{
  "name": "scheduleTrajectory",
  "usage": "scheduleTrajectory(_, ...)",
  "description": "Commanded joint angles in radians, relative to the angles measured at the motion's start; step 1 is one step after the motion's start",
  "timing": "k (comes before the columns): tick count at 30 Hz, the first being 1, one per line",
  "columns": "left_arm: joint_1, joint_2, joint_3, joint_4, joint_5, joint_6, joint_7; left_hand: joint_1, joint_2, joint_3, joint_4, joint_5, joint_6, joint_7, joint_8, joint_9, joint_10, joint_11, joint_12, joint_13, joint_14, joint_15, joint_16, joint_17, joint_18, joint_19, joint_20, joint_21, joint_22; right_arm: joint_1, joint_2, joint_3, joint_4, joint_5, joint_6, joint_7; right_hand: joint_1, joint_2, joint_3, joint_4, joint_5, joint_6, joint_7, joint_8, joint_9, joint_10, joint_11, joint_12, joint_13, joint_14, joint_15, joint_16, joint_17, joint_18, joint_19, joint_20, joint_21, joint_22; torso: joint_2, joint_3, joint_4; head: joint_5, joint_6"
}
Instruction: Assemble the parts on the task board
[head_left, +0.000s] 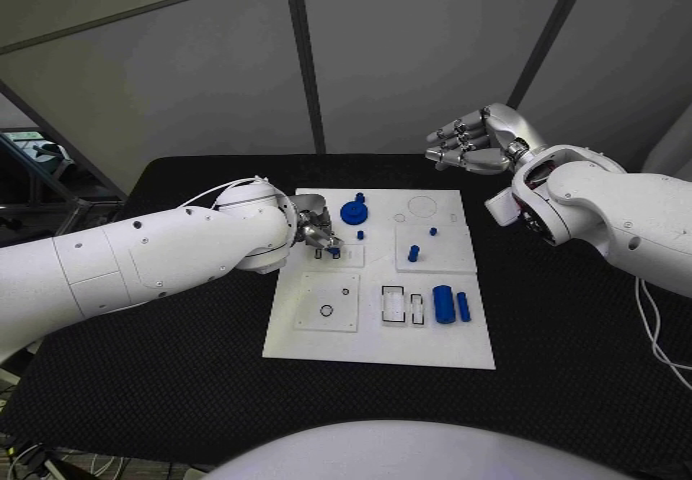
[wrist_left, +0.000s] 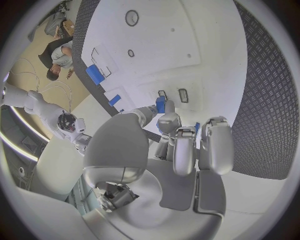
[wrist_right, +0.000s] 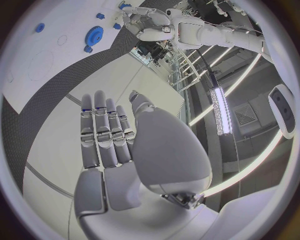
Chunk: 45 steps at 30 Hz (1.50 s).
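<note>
Left hand (head_left: 316, 236) | fingers pinching small blue part (wrist_left: 160, 104) over task board (head_left: 378, 345), frame centre-left | right hand (head_left: 476, 140) upper right, fingers loosely curled, empty | risk: part tilts, jams at slot.

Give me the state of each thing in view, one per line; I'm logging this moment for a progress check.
Left hand: over the board's left part, pinching a small blue part.
Right hand: raised beyond the board's far right corner, holding nothing, fingers loosely apart.
Task board: flat on the table.
Blue gear: on the board's far part.
Two blue blocks: side by side near the right edge.
</note>
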Motion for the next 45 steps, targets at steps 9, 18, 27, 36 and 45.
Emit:
scheduleTrajectory(9, 0.001, 0.005, 0.001, 0.001, -0.03, 0.057, -0.004, 0.002, 0.006, 0.162, -0.156, 0.003, -0.003, -0.006, 0.006, 0.001, 0.001, -0.004, -0.003, -0.001, 0.095, -0.008, 0.004, 0.237, -0.016, 0.029, -0.007, 0.008, 0.014, 0.002, 0.005, 0.001, -0.006, -0.004, 0.019, 0.001, -0.014, 0.0, -0.004, 0.0, 0.006, -0.006, 0.002, -0.002, -0.001, -0.009, 0.003, 0.0, -0.002, 0.005, 0.005, -0.007, -0.002, 0.011, 0.007, 0.0, -0.005, -0.002, -0.001, -0.0003, 0.0009, -0.003, 0.005)
scheduleTrajectory(18, 0.001, 0.008, 0.001, -0.002, -0.031, 0.065, -0.004, 0.001, 0.004, 0.163, -0.157, 0.003, -0.002, -0.007, 0.007, 0.003, 0.001, -0.004, -0.004, -0.003, 0.095, -0.008, 0.003, 0.236, -0.017, 0.029, -0.007, 0.009, 0.016, 0.002, 0.009, 0.001, -0.024, -0.004, 0.03, -0.002, -0.014, 0.002, -0.004, -0.001, 0.007, -0.007, 0.002, -0.002, -0.001, -0.009, 0.003, 0.0, -0.003, 0.004, 0.005, -0.007, -0.002, 0.011, 0.007, 0.0, -0.007, -0.003, 0.0, -0.0002, -0.0012, 0.001, 0.006)
scheduleTrajectory(27, 0.001, 0.01, 0.001, -0.007, -0.031, 0.078, -0.005, 0.001, 0.004, 0.164, -0.158, 0.003, -0.002, -0.007, 0.008, 0.003, 0.0, -0.004, -0.006, -0.005, 0.095, -0.008, 0.003, 0.236, -0.017, 0.029, -0.007, 0.009, 0.016, 0.002, 0.011, 0.001, -0.027, -0.004, 0.032, -0.003, -0.014, 0.002, -0.004, -0.001, 0.007, -0.007, 0.002, -0.002, -0.001, -0.009, 0.003, 0.0, -0.003, 0.004, 0.005, -0.007, -0.002, 0.011, 0.007, 0.0, -0.007, -0.003, 0.0, 0.0004, -0.0001, 0.0, 0.005)
scheduleTrajectory(36, 0.001, 0.016, 0.001, -0.014, -0.029, 0.092, -0.005, -0.019, -0.006, 0.162, -0.154, 0.006, 0.006, -0.011, 0.015, 0.011, 0.01, -0.006, 0.002, 0.004, 0.096, -0.008, 0.006, 0.24, -0.019, 0.032, -0.007, 0.015, 0.025, 0.002, 0.014, 0.001, -0.026, -0.004, 0.034, -0.004, -0.015, 0.003, -0.004, -0.001, 0.007, -0.007, 0.002, -0.001, -0.001, -0.009, 0.003, 0.0, -0.003, 0.004, 0.005, -0.008, -0.003, 0.011, 0.006, 0.001, -0.009, -0.004, 0.001, 0.0005, -0.0005, 0.0, 0.003)
scheduleTrajectory(45, 0.001, 0.024, 0.001, -0.029, -0.023, 0.124, -0.005, -0.108, -0.022, 0.05, -0.104, -0.002, 0.037, -0.027, 0.021, 0.031, 0.024, -0.018, 0.017, 0.018, 0.098, -0.018, 0.011, 0.245, -0.021, 0.036, -0.014, 0.022, 0.04, 0.002, 0.014, 0.001, -0.025, -0.004, 0.036, -0.006, -0.017, 0.003, -0.005, 0.0, 0.007, -0.007, 0.002, -0.001, -0.001, -0.01, 0.004, 0.0, -0.005, 0.004, 0.006, -0.008, -0.003, 0.011, 0.006, 0.001, -0.011, -0.006, 0.001, 0.0003, 0.0003, -0.002, -0.004)
